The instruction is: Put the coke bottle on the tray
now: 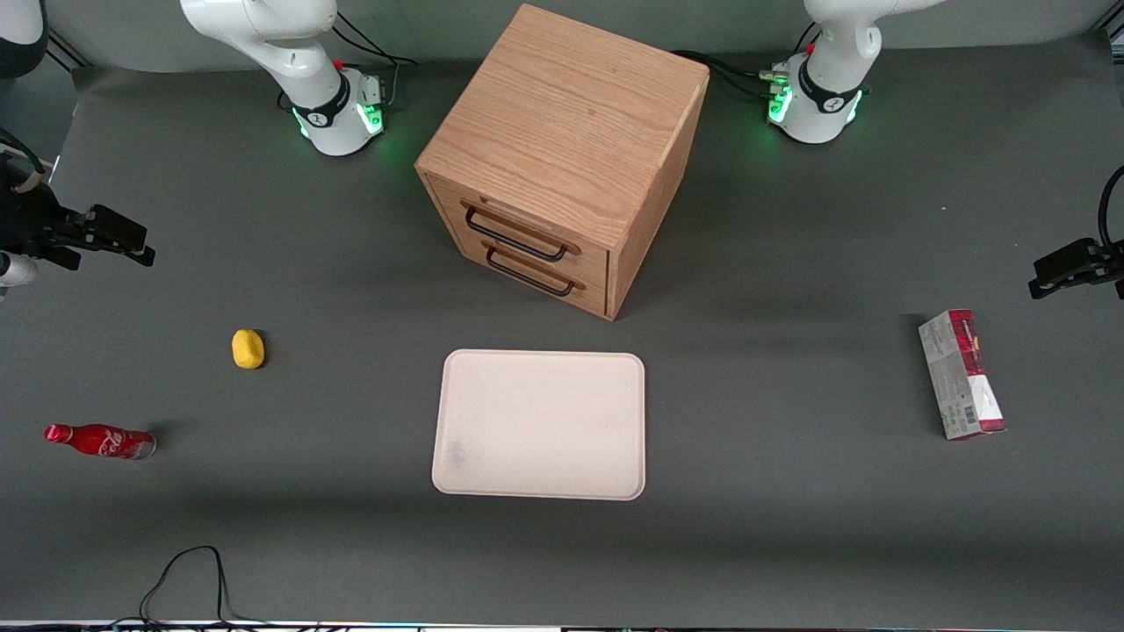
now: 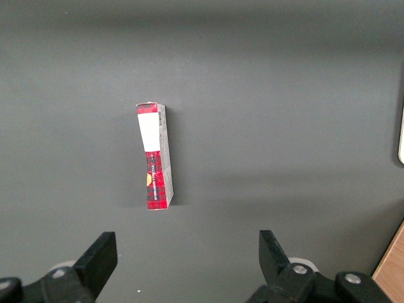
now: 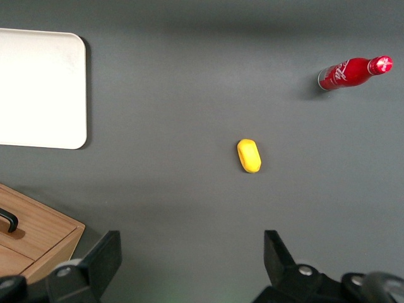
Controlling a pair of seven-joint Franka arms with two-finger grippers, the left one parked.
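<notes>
The coke bottle [image 1: 101,441] [image 3: 353,72], small, red, with white script, lies on its side on the grey mat at the working arm's end of the table. The cream tray [image 1: 540,426] [image 3: 38,88] lies flat in front of the wooden cabinet, with nothing on it. My gripper [image 1: 140,246] [image 3: 192,252] hangs open above the mat at the working arm's end, farther from the front camera than the bottle and well apart from it. Nothing is between its fingers.
A yellow lump [image 1: 248,348] [image 3: 249,155] lies on the mat between the gripper and the bottle. A wooden two-drawer cabinet [image 1: 562,149] stands mid-table. A red-and-grey carton [image 1: 961,373] [image 2: 156,154] lies toward the parked arm's end.
</notes>
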